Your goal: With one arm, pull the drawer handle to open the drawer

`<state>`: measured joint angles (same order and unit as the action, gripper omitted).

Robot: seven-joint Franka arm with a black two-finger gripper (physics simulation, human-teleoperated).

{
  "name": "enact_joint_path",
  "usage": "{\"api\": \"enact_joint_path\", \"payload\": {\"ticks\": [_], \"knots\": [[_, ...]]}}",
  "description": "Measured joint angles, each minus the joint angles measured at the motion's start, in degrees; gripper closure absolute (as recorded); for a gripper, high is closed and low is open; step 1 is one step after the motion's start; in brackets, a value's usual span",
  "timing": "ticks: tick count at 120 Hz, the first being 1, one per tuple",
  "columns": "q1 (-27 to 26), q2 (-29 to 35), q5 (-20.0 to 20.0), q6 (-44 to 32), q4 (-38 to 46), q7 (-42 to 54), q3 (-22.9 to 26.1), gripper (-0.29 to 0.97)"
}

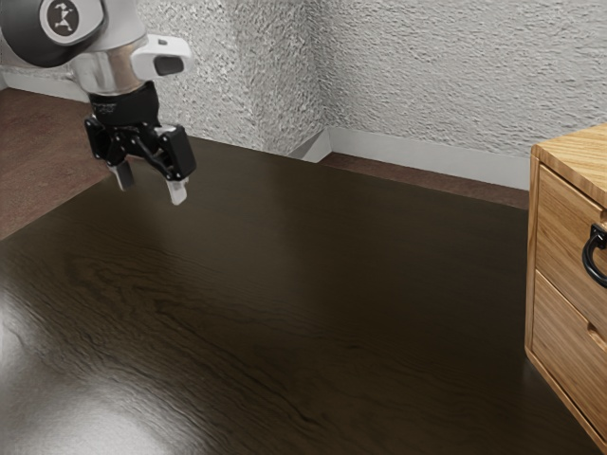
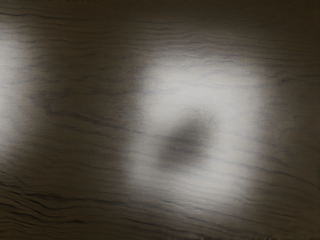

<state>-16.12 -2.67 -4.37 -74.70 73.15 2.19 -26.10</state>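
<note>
A light wooden drawer cabinet (image 1: 569, 275) stands at the exterior view's right edge, with two drawer fronts facing the arm. The upper drawer carries a black loop handle (image 1: 594, 254), partly cut off by the picture's edge, and both drawers look closed. My black gripper (image 1: 149, 183) hangs open above the dark table at the exterior view's upper left, far from the cabinet, fingers pointing down with nothing between them. Under my hand, the wrist view looks straight down on dark wood grain (image 2: 75, 125) with a bright glare patch (image 2: 200, 130).
The dark wooden table (image 1: 285, 313) stretches between my gripper and the cabinet. A rough white wall (image 1: 427, 66) with a baseboard runs behind, meeting at a corner near the table's far edge.
</note>
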Motion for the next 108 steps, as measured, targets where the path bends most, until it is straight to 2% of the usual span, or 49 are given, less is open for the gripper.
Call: {"api": "enact_joint_path", "payload": {"ticks": [16,27,41,54,96,108], "knots": [[-1.2,0.1,0.3,0.3,-0.2,0.2,0.0,0.0],[-0.5,1.5,1.5,0.7,-14.0,0.3,0.5,0.0],[1.3,1.9,2.4,0.9,-18.0,0.5,1.4,0.0],[2.8,0.0,2.5,-0.3,-17.7,0.6,1.3,0.0],[0.8,-1.4,2.5,-2.0,-13.8,0.6,1.3,0.0],[0.0,3.6,-0.5,-1.4,-6.3,0.4,3.2,0.0]]}}
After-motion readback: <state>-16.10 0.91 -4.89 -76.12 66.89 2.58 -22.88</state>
